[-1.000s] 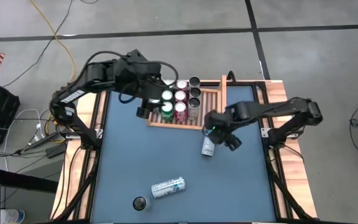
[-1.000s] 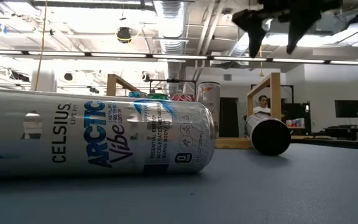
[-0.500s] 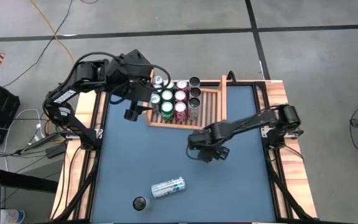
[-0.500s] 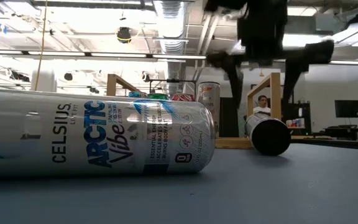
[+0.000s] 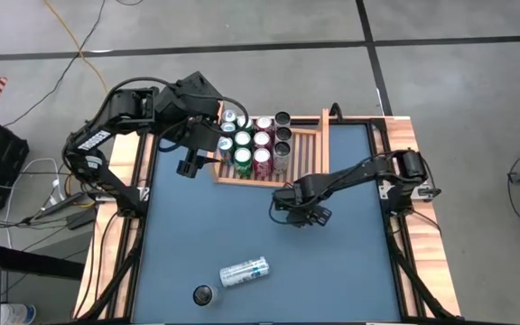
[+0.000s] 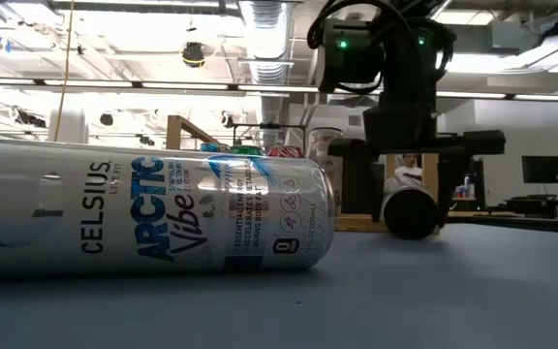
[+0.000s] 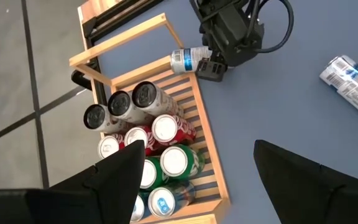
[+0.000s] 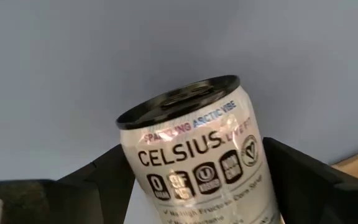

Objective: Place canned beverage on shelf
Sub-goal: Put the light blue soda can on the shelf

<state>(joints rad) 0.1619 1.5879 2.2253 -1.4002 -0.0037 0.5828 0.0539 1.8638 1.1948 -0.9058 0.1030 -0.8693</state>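
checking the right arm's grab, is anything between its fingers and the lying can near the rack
Nothing visible is. The right gripper is open, its dark fingers on either side of the silver Celsius can lying on the blue table beside the light-brown wooden shelf.

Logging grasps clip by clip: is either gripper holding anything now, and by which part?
Nothing is held. The right gripper straddles the lying Celsius can, fingers open either side of its body; the left gripper hovers empty.

1. Blue-topped table [image 5: 350,271] carries everything here.
2. At the far middle sits the wooden shelf [image 5: 307,149], cans standing packed in its left part, slats bare on the right.
3. Just near of it, a can lies on its side [image 7: 188,59].
4. Near edge: a Celsius can [image 5: 244,272] lying down, a dark-topped can [image 5: 204,294] upright beside it.
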